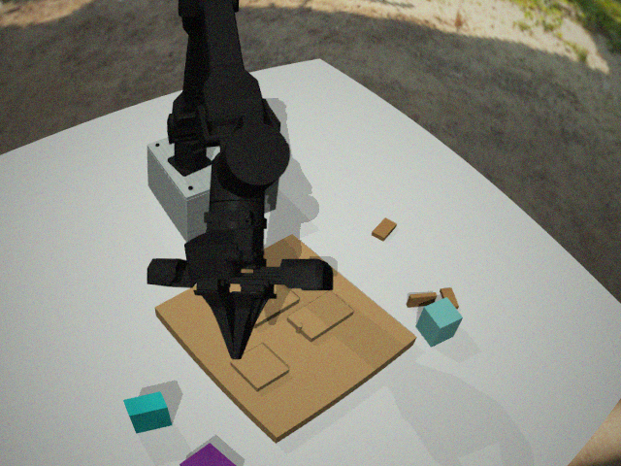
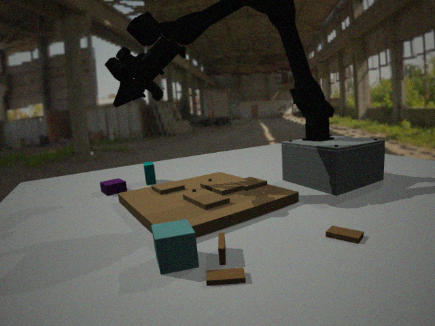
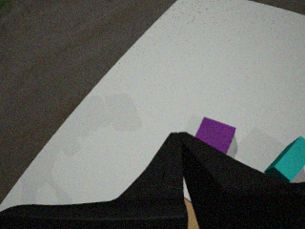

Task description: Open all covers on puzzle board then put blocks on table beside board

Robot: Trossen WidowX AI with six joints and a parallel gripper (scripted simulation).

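The tan puzzle board (image 1: 310, 385) (image 2: 164, 206) lies flat on the white table (image 1: 451, 175) (image 2: 70, 245) (image 3: 223, 45). Several flat tan covers lie on it, among them a near cover (image 1: 259, 365) (image 2: 168, 187) and a middle cover (image 1: 320, 315) (image 2: 206, 198). A teal block (image 1: 147, 411) (image 2: 149, 173) (image 3: 289, 160), a purple block (image 1: 208, 456) (image 2: 113, 186) (image 3: 216, 134) and a light teal cube (image 1: 439, 320) (image 2: 174, 250) rest on the table off the board. My gripper (image 1: 235, 353) (image 2: 117, 102) (image 3: 177, 140) is shut on nothing. It hangs high above the board's side toward the purple block, pointing down.
The arm's grey base box (image 1: 175, 195) (image 2: 334, 163) stands behind the board. Three loose brown slats lie on the table: one apart (image 1: 383, 228) (image 2: 344, 233) and two beside the light teal cube (image 1: 421, 299) (image 2: 225, 276), one of them on edge (image 2: 221, 248).
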